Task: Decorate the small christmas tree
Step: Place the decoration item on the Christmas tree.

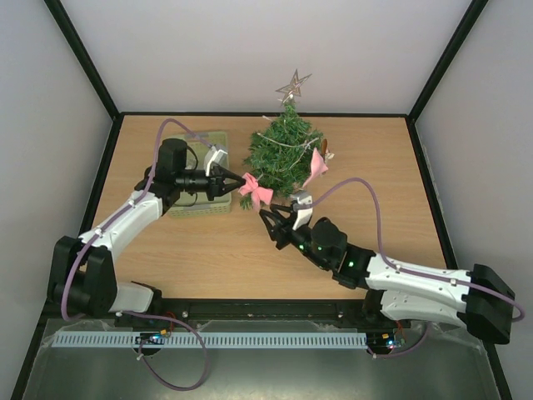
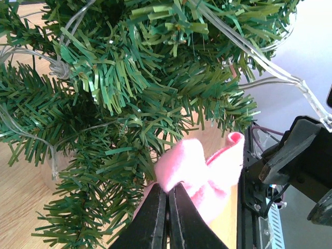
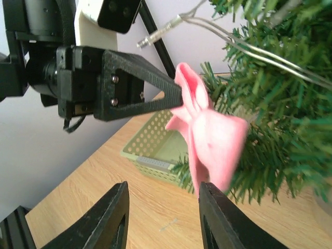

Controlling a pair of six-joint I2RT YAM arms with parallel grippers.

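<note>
Located the small christmas tree (image 1: 283, 150) upright at the far middle of the surface (image 1: 208, 267), just right of a pale green basket (image 1: 200, 210). Noted a star (image 1: 292, 85) on its tip, a clear light string (image 2: 259, 57) draped through the branches, and a pink fabric ornament (image 1: 316, 169) hanging on its right flank.

Found the left arm (image 1: 125, 221) reaching across the basket toward the tree's lower left edge. Found the left jaws pinched fully shut on a pink bow (image 1: 256, 192) (fabric bunched at the very tips, per the left wrist view), with that bow held against the lowest outer branches. Could not confirm any attachment of the bow to a branch.

Found the right arm (image 1: 400, 279) angled in from the near right, ending just below and in front of the same bow. Recorded the right jaws as partly parted, with a clear gap between them and nothing gripped. Observed, in the right wrist view, the bow's lower edge hanging just over one of the fingers (image 3: 217, 223). Could not judge contact there. Saw bare wood through the gap, and the basket behind the bow.
</note>
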